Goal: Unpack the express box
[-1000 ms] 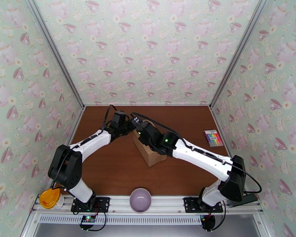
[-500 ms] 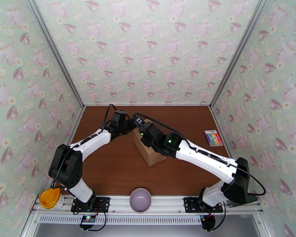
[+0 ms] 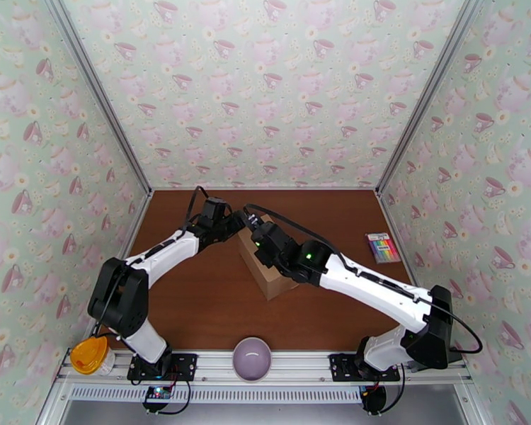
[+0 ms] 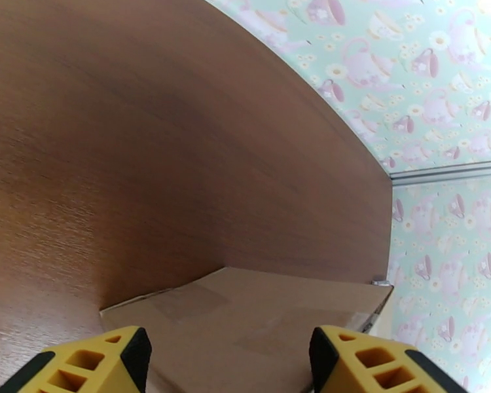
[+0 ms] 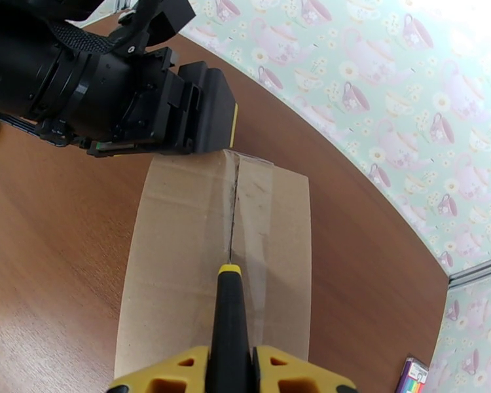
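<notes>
The express box, a plain brown carton, stands mid-table with its flaps closed and a taped seam along the top. My right gripper is shut on a black-handled tool with a yellow band, and the tool's tip rests on the seam. From the top, the right gripper sits over the box's far half. My left gripper is at the box's far end, with a black finger against that edge. In the left wrist view the left gripper is open, with the box top between and beyond its yellow fingers.
A purple bowl sits at the near edge between the arm bases. An orange-lidded container is at the near left corner. A pack of coloured pens lies at the right, near the patterned wall. Bare brown table surrounds the box.
My right arm has slid a little to the right and nearer, carrying the tool along the seam. The left gripper has stayed at the box's far end.
</notes>
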`<state>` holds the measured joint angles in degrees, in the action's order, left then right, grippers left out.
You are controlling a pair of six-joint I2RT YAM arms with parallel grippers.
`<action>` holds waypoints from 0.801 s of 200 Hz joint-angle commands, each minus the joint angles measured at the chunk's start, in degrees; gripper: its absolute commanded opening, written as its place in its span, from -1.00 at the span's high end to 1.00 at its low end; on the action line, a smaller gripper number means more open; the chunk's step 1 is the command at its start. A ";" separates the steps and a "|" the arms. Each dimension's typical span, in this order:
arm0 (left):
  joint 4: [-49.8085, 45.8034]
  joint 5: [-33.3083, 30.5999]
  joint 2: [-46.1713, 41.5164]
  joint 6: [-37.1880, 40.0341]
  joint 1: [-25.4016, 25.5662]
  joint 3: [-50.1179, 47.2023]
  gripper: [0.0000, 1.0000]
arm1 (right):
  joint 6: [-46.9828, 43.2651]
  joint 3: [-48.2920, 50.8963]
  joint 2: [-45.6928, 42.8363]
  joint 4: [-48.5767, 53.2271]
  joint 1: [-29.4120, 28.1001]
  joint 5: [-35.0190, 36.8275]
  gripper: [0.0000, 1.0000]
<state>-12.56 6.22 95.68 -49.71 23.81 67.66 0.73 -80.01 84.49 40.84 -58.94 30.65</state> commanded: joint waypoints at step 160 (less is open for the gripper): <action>-6.33 7.93 2.69 10.25 4.34 6.88 -0.93 | 1.84 1.05 -0.82 0.13 -0.39 -0.95 1.00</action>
<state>-17.04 10.35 96.16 -41.19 27.38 73.63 1.93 -79.77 84.36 40.69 -58.87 30.92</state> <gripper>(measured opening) 0.968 0.205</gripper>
